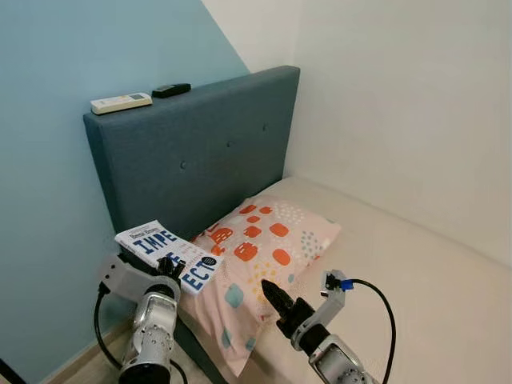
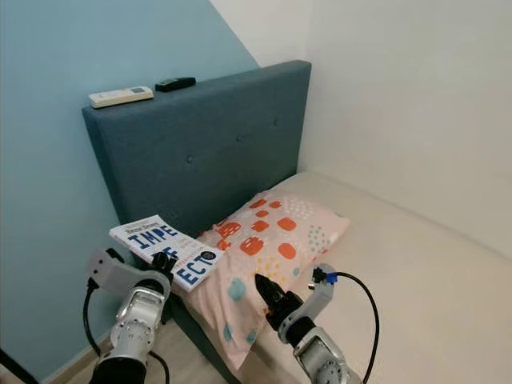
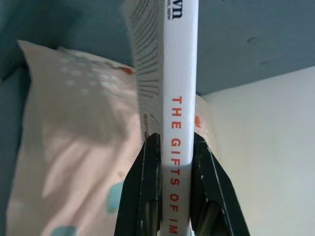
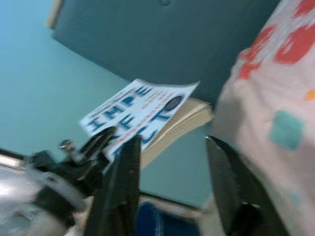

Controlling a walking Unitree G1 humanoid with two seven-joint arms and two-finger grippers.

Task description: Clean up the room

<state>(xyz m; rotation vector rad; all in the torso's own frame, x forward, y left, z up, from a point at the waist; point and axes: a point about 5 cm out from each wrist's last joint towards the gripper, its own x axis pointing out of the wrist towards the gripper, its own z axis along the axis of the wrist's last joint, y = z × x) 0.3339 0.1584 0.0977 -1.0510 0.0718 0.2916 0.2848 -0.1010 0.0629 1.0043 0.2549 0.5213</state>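
Note:
A white paperback book with blue cover letters is held flat at the left edge of the bed, its far end over the pillow. My left gripper is shut on the book's spine. The pillow is pale pink with orange and teal spots and lies against the headboard. My right gripper hovers over the pillow's near corner; in the right wrist view its fingers stand open, pointing at the book and the left gripper.
A white remote and a small black remote lie on top of the blue-grey headboard. The cream mattress stretches to the right, bounded by white walls. A teal wall stands left of the bed.

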